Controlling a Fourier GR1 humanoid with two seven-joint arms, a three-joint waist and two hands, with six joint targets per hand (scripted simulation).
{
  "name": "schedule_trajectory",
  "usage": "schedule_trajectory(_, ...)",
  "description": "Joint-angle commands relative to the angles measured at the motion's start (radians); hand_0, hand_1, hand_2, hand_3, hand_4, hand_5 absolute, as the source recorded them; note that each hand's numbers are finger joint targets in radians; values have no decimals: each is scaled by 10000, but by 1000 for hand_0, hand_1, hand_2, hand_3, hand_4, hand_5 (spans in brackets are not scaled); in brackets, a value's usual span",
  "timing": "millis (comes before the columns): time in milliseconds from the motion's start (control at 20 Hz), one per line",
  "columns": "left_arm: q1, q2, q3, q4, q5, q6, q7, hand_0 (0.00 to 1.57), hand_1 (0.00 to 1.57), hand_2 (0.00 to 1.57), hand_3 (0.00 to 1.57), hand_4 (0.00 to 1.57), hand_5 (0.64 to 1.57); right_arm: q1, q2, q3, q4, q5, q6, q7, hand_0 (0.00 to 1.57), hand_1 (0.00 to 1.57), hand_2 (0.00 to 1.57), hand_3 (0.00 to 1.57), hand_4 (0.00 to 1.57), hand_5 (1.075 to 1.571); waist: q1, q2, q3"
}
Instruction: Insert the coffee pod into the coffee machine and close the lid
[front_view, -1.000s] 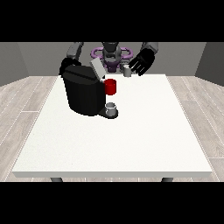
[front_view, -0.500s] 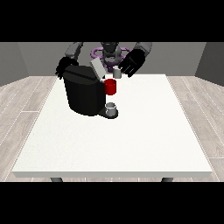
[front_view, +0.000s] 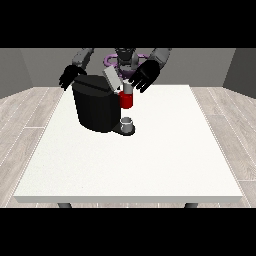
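One black coffee machine (front_view: 97, 107) stands far-left on the white table (front_view: 150, 160), lid (front_view: 111, 77) tilted open. Two hands: the hand at the view's right (front_view: 144, 76) holding the grey coffee pod above the machine's red part (front_view: 127, 100); the hand at the view's left (front_view: 70, 77) relaxed, empty.

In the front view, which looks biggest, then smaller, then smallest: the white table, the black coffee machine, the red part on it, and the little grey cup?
1. White table
2. Black coffee machine
3 and 4. Red part and grey cup: they look about the same size, too close to rank.
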Motion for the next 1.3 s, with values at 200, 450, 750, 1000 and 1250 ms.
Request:
schedule_trajectory(200, -24, -420, -207, -32, -81, -257, -80, 1260, 1260, 1298, 1208, 511, 1571, -243, -193, -470, 104, -310, 41, 205, 0, 0, 0, 0, 525, 1571, 358, -106, 1)
schedule_trajectory(450, -340, -334, -60, 100, -134, -208, 321, 1185, 1185, 1264, 1195, 497, 1571, 66, -204, -381, 154, -351, 259, 39, 0, 0, 0, 0, 499, 1571, 162, -31, 2)
schedule_trajectory(750, -175, -296, -151, 107, -339, 52, -143, 1186, 1186, 1269, 1202, 515, 1571, 233, -56, -411, 93, -300, 138, -626, 0, 0, 0, 0, 481, 1571, 176, 331, 2)
schedule_trajectory(1000, -242, -217, -161, 290, -466, -11, -62, 1208, 1208, 1265, 1191, 493, 1571, 306, 239, -73, -122, -133, -62, -354, 0, 0, 0, 0, 457, 1571, 100, 216, 0)
schedule_trajectory(1250, -124, -669, -255, 234, -512, 138, -33, 1221, 1221, 1265, 1171, 485, 1571, 76, -24, -441, 147, -420, 131, -234, 0, 0, 0, 0, 415, 1571, 163, 327, 0)
